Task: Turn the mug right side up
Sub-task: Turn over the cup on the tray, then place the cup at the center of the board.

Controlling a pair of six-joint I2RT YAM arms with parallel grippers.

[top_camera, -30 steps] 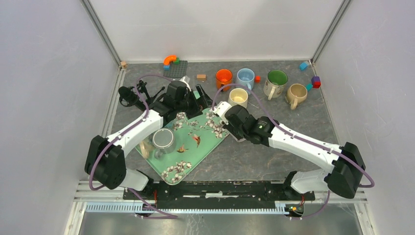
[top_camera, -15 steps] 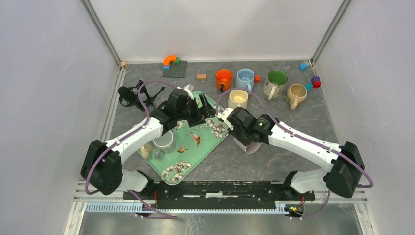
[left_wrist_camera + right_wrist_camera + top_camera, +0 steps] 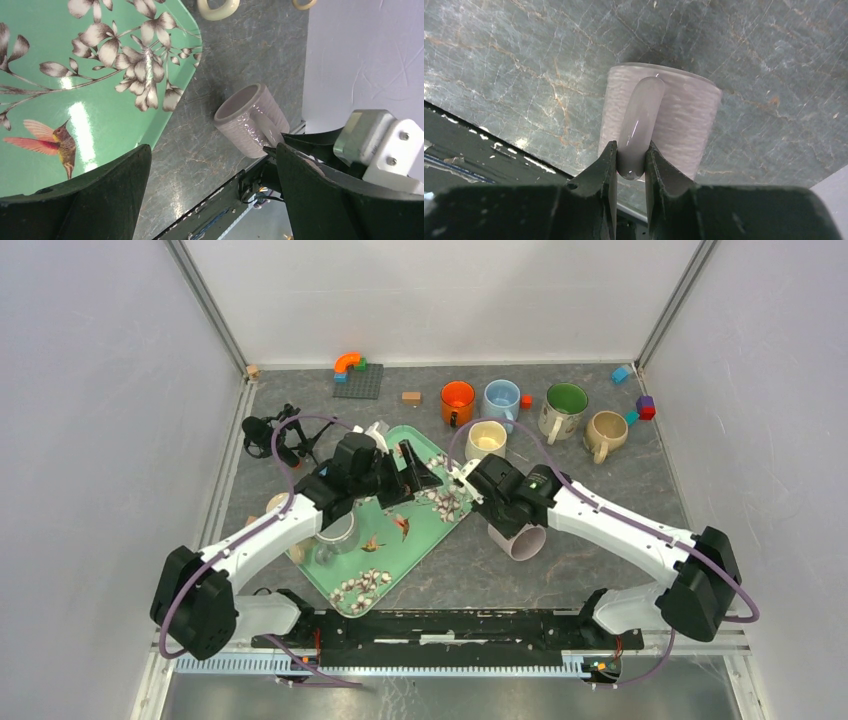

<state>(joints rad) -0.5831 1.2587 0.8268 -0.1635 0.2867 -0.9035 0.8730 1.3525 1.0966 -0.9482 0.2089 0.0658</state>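
Mug (image 3: 520, 538), pale lilac and ribbed, sits tipped on its side just off the right-hand corner of the green tray (image 3: 395, 550), over the bare table (image 3: 600, 470). From where I stand its mouth faces the tray and its base points away. I can't tell whether its wall rests on the table or hangs just clear of it.

The right gripper (image 3: 630, 155) has it by the handle (image 3: 640, 125), with the two fingers pinched narrow on either side of the loop near its lower end. The left gripper (image 3: 408, 472) hovers above the far end of the tray with its jaws spread wide and nothing between them. Its wrist view looks past the tray edge straight at the mug.

It looks like glazed ceramic: stiff, fairly heavy for a handle-only pinch, smooth enough to slip, and likely to chip if it drops onto the stone-patterned top. The handle is a sensible place to hold it, since the loop stops it sliding out sideways. The body's weight hangs off to one side, though, so I'd expect it to try to swing round the fingers as the wrist rolls. To my eye the righting is about half done. The base has yet to come down flat beside the tray, and a slow roll with a gentle set-down would suit it.
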